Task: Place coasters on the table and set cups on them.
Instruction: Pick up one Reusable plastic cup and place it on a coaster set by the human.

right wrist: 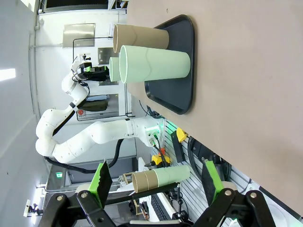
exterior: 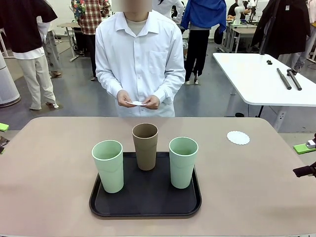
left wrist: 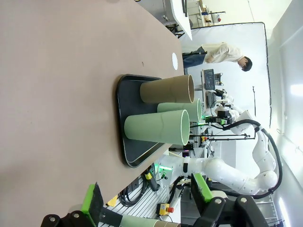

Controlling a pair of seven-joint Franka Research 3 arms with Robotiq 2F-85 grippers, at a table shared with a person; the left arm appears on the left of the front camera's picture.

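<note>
Three cups stand on a black tray [exterior: 145, 200] on the table [exterior: 49, 173]: a mint one [exterior: 109, 165] at the left, a brown one [exterior: 145, 146] behind the middle, a mint one [exterior: 183, 162] at the right. One white coaster [exterior: 238, 137] lies on the table at the far right. The person holds another coaster [exterior: 137, 102] in both hands at the far edge. My left gripper [left wrist: 147, 196] is open and empty, well short of the near mint cup [left wrist: 156, 126]. My right gripper [right wrist: 156, 182] is open and empty too, away from the near mint cup [right wrist: 154, 65].
A white table [exterior: 256, 79] with black tools stands behind at the right. Other people stand farther back. Bare tabletop lies on both sides of the tray [left wrist: 124, 113]. The lone coaster [left wrist: 175, 59] lies beyond the tray in the left wrist view.
</note>
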